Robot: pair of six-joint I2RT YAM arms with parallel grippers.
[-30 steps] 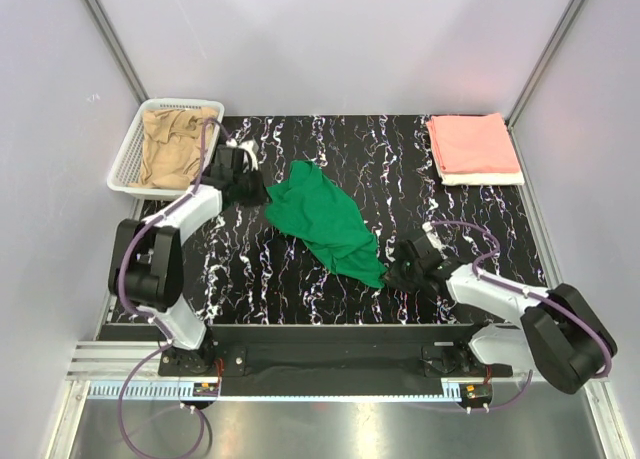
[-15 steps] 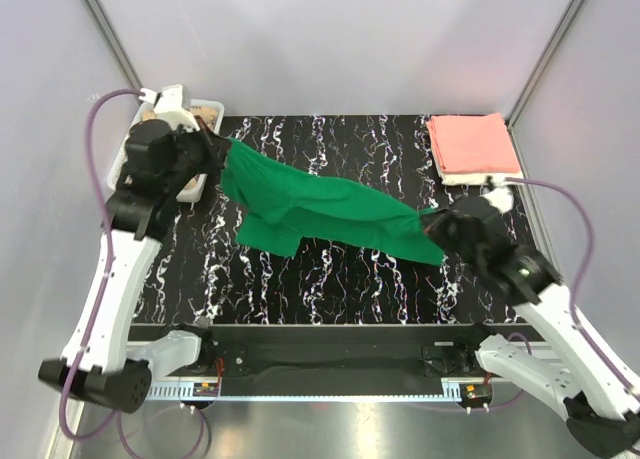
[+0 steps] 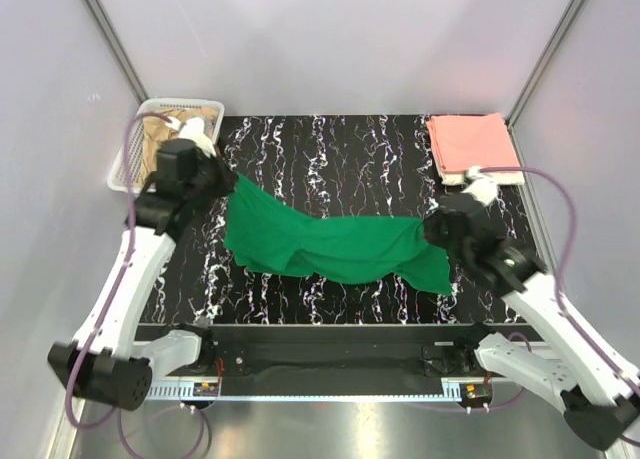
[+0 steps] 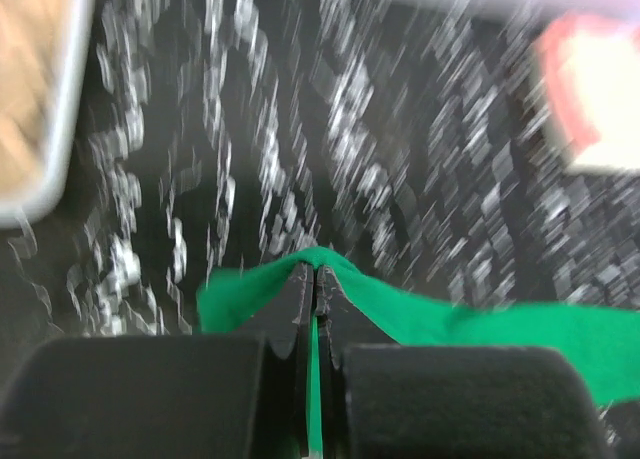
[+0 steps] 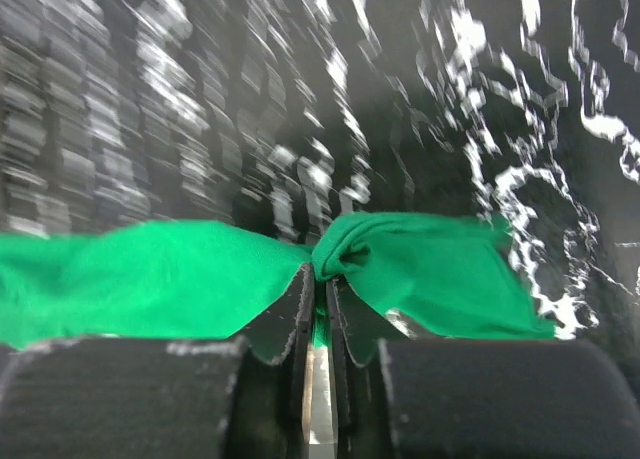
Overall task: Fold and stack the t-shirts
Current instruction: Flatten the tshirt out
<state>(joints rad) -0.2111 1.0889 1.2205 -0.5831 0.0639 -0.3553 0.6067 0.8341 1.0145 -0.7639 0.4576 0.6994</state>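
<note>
The bright green t-shirt point(image 3: 330, 244) is stretched left to right across the black marbled table, sagging onto it in the middle. My left gripper point(image 3: 228, 184) is shut on its left end, and in the left wrist view point(image 4: 312, 271) green cloth point(image 4: 480, 324) is pinched between the jaws. My right gripper point(image 3: 432, 229) holds the right end, the jaws point(image 5: 322, 274) closed on a bunched fold of green cloth point(image 5: 130, 279). A tan-beige t-shirt point(image 3: 165, 139) lies in the basket. A folded salmon pink t-shirt point(image 3: 472, 144) rests on a white one point(image 3: 485, 179) at the back right.
The white mesh basket point(image 3: 125, 159) stands at the back left corner, just behind my left arm, and its rim point(image 4: 60, 129) shows in the left wrist view. Pale grey-white walls and metal posts enclose the table on three sides.
Both grippers have risen and moved apart with the green t-shirt. The left one is now nearer the basket. The cloth now sags and spreads on the table.
</note>
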